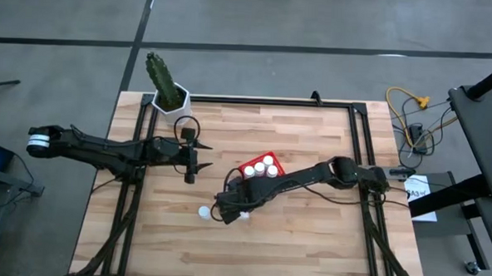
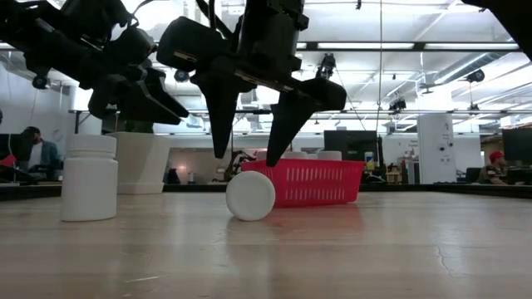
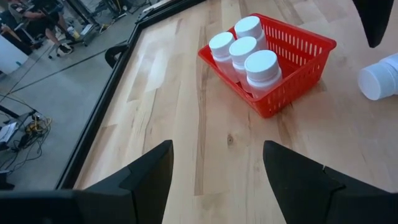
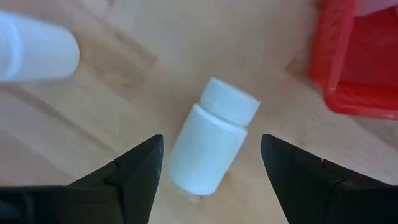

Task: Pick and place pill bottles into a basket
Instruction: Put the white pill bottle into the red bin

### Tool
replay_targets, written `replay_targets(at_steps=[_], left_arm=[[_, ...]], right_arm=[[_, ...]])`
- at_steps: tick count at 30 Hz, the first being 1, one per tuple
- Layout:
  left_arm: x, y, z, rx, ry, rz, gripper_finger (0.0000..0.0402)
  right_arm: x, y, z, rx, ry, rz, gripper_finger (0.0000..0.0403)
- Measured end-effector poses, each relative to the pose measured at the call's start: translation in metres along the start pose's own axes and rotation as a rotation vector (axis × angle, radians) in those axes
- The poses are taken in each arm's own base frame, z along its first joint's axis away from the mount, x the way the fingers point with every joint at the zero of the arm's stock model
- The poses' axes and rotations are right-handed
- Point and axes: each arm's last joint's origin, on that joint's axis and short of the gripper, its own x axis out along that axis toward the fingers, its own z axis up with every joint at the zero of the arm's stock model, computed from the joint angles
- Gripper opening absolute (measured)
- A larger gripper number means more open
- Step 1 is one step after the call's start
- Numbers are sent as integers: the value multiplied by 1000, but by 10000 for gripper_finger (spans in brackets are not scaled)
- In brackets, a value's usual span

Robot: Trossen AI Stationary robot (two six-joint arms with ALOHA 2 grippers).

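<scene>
Now pill bottle lying btwn open right end effector fingers.

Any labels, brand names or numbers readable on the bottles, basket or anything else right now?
No text can be read.
Pill bottles: plain white, no label showing.
Basket: plain red mesh, no marking.
White paper beside the table: dark print, too small to read.
</scene>
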Motion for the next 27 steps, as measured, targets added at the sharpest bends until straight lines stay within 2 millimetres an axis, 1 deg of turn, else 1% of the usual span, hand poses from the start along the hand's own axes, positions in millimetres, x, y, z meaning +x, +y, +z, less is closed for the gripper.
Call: replay_targets(at_steps=[7,12,20,27], left_arm=[[0,0,0,0,0,0,231],[0,0,0,0,0,0,231],[0,0,0,0,0,0,231],[0,0,0,0,0,0,231]], right_arm=[[2,-1,-1,55,-14,-10,261],[6,-1,-5,84,35,1,260],[8,2,-6,106,30,28,260],[21,-1,-9,110,54,36,260]])
